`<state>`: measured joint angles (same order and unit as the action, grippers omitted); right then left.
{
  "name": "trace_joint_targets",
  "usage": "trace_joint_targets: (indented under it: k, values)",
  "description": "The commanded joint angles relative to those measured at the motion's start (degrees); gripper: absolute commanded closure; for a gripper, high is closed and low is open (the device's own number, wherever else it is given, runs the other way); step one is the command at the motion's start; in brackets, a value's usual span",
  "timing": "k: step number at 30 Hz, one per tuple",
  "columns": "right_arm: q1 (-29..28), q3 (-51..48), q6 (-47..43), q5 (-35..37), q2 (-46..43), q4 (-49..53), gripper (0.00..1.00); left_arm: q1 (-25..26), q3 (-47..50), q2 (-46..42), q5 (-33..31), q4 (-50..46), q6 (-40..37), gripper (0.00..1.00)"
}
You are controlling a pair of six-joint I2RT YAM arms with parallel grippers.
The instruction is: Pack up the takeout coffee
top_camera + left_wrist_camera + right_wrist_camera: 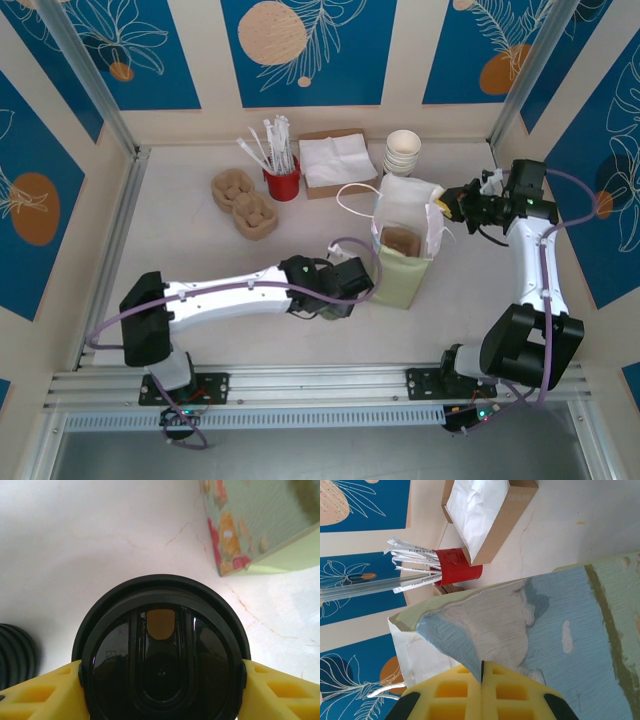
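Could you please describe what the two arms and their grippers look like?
Both the left arm and right arm have white links, black joints and looping lilac cables. Their fingers are yellow blocks with cut-out pockets.

We see that the takeout coffee [161, 680] has a shiny, smooth, round black plastic lid [115, 611]. The pale green paper bag [403, 275] looks matt, and its white inside is wrinkly. The white table [75, 540] is smooth like stone, with thin cracks. The bumpy brown paper-pulp trays [245, 203] look rough. The red plastic cup [455, 567] shines.
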<state>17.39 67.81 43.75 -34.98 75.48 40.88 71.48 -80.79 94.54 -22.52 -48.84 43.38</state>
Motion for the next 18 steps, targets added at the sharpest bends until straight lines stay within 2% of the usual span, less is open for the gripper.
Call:
trace_joint_targets:
  k: [1,9,18]
  values:
    - [0.0,-2.9,5.0,-2.3,-2.7,-1.9,1.0,0.8,-4.9,-5.1,-4.9,-5.6,-1.8,0.35]
    - [-3.6,-4.5,12.4,1.5,-6.3,-6.3,1.0,0.8,-13.5,-10.5,-8.6,-12.1,-5.0,0.35]
    - [-8.8,-7.5,22.3,5.5,-8.6,-14.2,1.0,0.8,-24.6,-13.1,-8.5,-14.3,-10.1,0.37]
